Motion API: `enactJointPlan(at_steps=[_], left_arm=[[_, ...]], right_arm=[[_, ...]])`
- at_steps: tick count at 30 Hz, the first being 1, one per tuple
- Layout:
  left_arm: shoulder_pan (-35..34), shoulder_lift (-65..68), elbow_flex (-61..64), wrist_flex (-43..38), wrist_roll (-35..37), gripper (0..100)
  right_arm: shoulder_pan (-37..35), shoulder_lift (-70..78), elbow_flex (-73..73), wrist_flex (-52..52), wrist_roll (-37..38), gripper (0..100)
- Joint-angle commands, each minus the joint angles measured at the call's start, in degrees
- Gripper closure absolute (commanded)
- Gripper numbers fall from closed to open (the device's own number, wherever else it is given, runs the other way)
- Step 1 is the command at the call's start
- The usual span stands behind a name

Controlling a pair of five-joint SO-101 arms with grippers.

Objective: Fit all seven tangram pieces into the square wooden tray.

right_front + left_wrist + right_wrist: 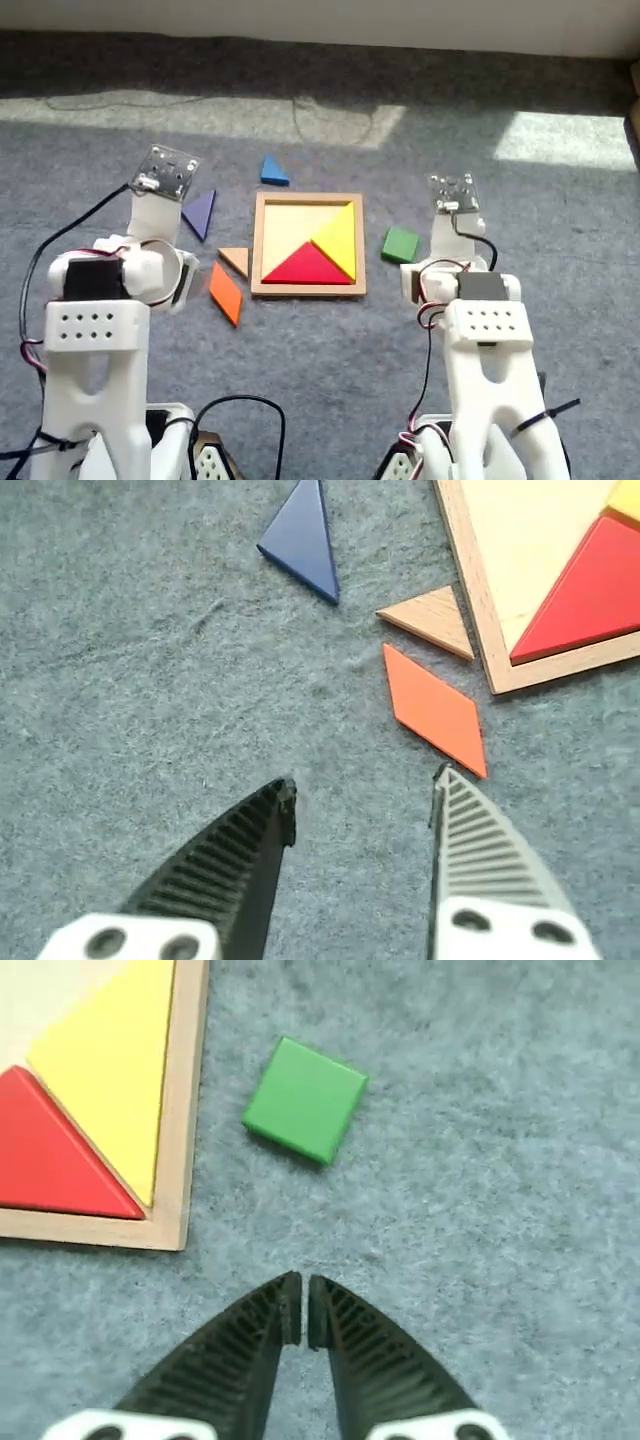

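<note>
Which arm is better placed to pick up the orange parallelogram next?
Left. The left gripper, open, sits just short of the orange parallelogram, on the left side of the tray. The right gripper is shut and across the tray, near the green square.

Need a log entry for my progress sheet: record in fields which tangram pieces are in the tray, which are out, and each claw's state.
tray: wooden tray, partly filled
in tray: red triangle, yellow triangle
left of tray: purple triangle, tan triangle, orange parallelogram
beyond tray: blue triangle
right of tray: green square
left claw: open, empty
right claw: shut, empty
</note>
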Motion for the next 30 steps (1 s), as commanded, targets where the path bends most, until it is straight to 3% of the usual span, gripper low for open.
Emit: enactJointPlan(at_steps=[1, 4, 9, 17, 25, 30], left_arm=[[1.27, 0.57, -1.98, -0.09, 3.96, 77], [1.1, 0.57, -0.66, -0.09, 6.86, 77], [0.31, 0.57, 3.82, -3.16, 7.21, 78], [-9.98, 0.57, 15.69, -18.73, 7.03, 77], [-10.24, 0.57, 26.68, -32.7, 6.95, 77], [-10.07, 0.84, 27.21, -33.23, 6.95, 77]], right_arm=[[0.13, 5.14, -6.29, -1.27, -6.77, 82.4], [-1.8, 12.79, -14.64, 2.42, -11.69, 75.2], [-6.2, 27.47, -30.99, 7.87, -18.2, 74.8], [-9.27, 46.73, -47.96, 8.22, -19.34, 74.8], [-8.31, 58.33, -57.36, 8.4, -23.91, 74.9], [-6.99, 61.05, -60.88, 12.53, -24.18, 74.9]])
